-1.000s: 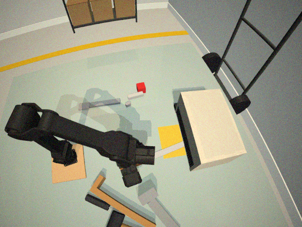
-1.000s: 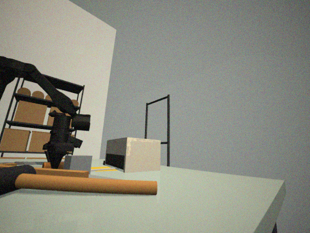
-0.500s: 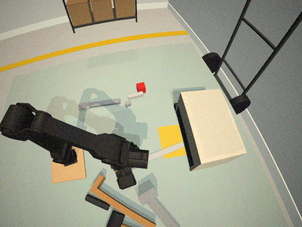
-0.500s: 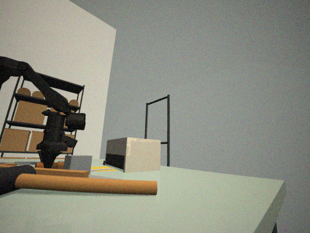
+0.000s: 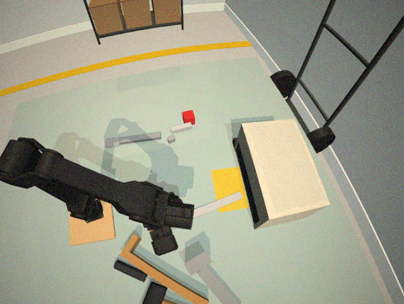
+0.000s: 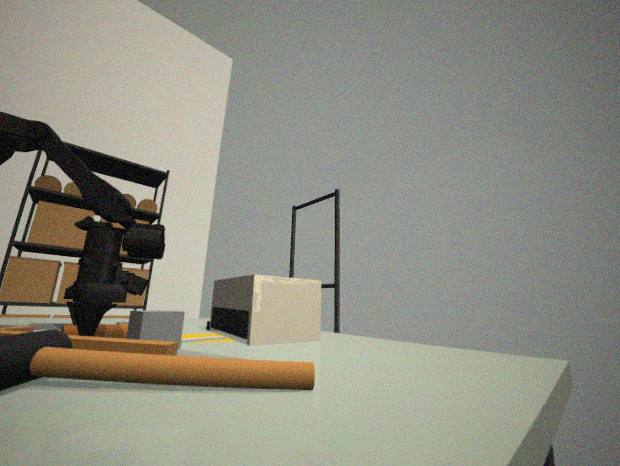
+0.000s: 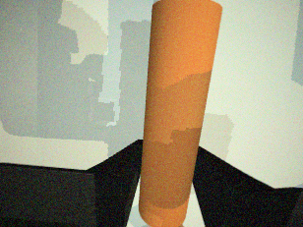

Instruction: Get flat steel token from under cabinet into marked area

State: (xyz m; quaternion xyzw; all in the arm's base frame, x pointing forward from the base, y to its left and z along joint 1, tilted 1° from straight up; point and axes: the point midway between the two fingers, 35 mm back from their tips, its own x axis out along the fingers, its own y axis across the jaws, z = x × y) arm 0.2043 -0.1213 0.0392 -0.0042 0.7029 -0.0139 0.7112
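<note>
My gripper (image 6: 89,332) (image 7: 165,147) is shut on the round orange handle (image 7: 179,92) (image 6: 117,330) of a tool. The tool's flat pale grey bar (image 5: 217,204) reaches from beneath my hand across the yellow marked area (image 5: 225,181) (image 6: 195,336). The bar's tip ends just short of the cabinet's dark front opening. The cream cabinet (image 5: 284,163) (image 6: 285,310) stands right of my hand in the top view. I cannot make out the steel token in any view. My fingertips are hidden under the arm in the top view.
A red cube (image 5: 188,117), a white block (image 5: 181,127), a small grey block (image 5: 171,139) and a long grey bar (image 5: 146,137) lie behind the arm. An orange angled tool (image 5: 163,274) and a grey wide-headed tool (image 5: 197,263) lie on the near side.
</note>
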